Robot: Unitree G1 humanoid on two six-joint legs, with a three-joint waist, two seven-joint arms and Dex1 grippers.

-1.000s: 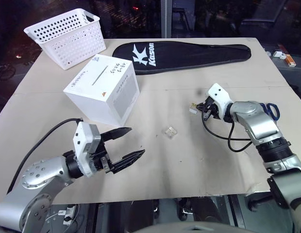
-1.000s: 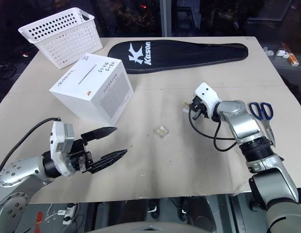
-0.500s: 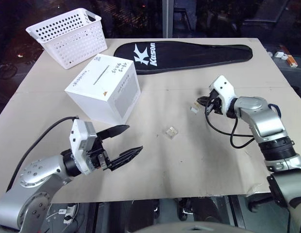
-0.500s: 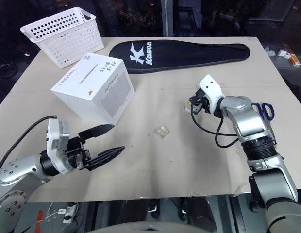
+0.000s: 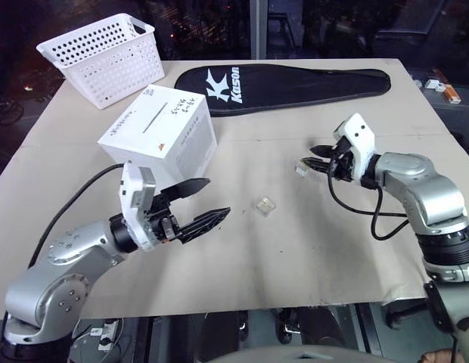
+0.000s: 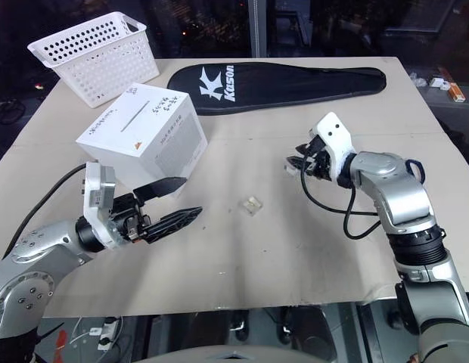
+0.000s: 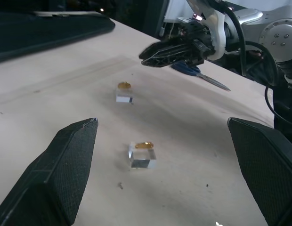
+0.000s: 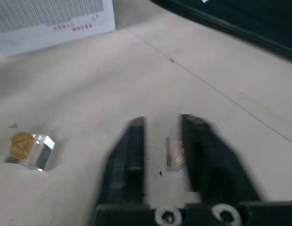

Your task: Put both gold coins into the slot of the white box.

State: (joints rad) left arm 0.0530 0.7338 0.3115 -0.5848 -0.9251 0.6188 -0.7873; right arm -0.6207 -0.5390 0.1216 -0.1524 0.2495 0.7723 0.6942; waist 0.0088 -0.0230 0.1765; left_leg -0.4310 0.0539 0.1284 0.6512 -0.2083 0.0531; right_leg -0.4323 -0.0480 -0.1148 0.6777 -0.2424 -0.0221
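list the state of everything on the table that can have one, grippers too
left gripper: open, nothing between its fingers
right gripper: fingers parted, close to the far coin, not clamped
far gold coin: on a clear block on the table
near gold coin: on its clear block, untouched
white box: upright, slot on top, unblocked
white basket: upright
racket cover: lying flat
scissors: lying on the table

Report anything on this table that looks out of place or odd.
Nothing is spilled or damaged. The white box sits skewed to the table's edges, and both gold coins lie on clear blocks on the table, apart from each other and not in the slot.
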